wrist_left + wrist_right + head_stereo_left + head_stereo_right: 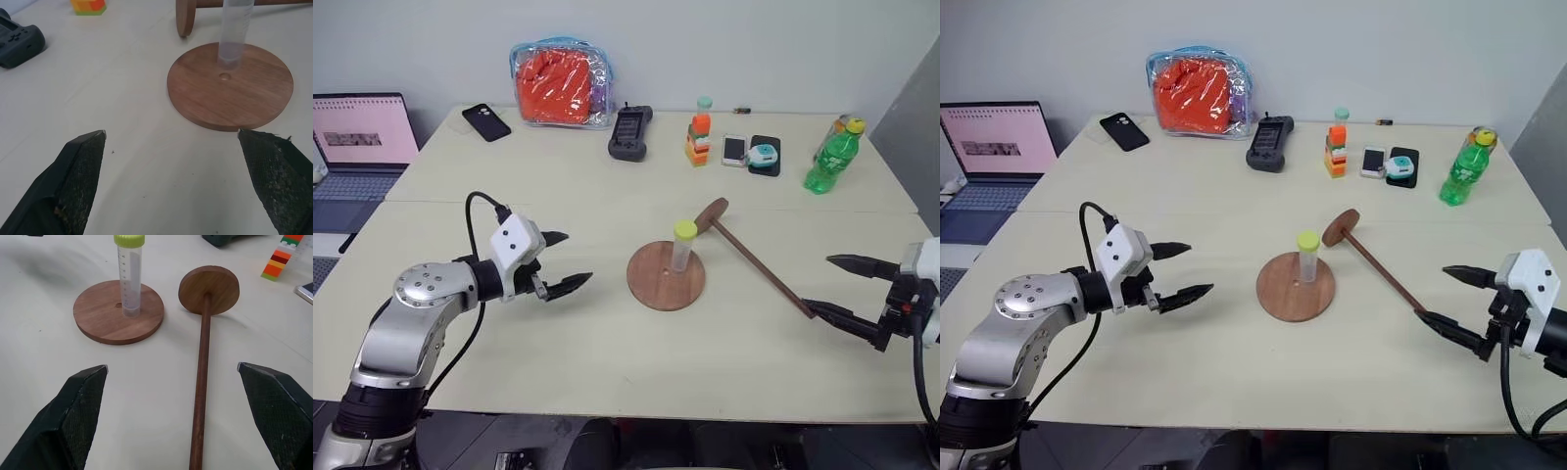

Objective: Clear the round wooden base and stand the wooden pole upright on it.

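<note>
- the cream table (607,352) carries the round wooden base (657,286) at the centre of the head view, and a clear tube with a yellow-green cap (683,245) stands upright on it, just beside the centre hole.
- the wooden pole (759,262) lies flat, right of the base; its long axis runs from its disc end (711,215), close by the base's upper-right edge, down to the lower right.
- the right gripper (847,289), jaws spread and empty, sits just beyond the pole's free tip, so it looks nearer the pole.
- the left gripper (563,262), jaws likewise released and empty, points at the tube from centre-left and is probably better placed to clear it.
</note>
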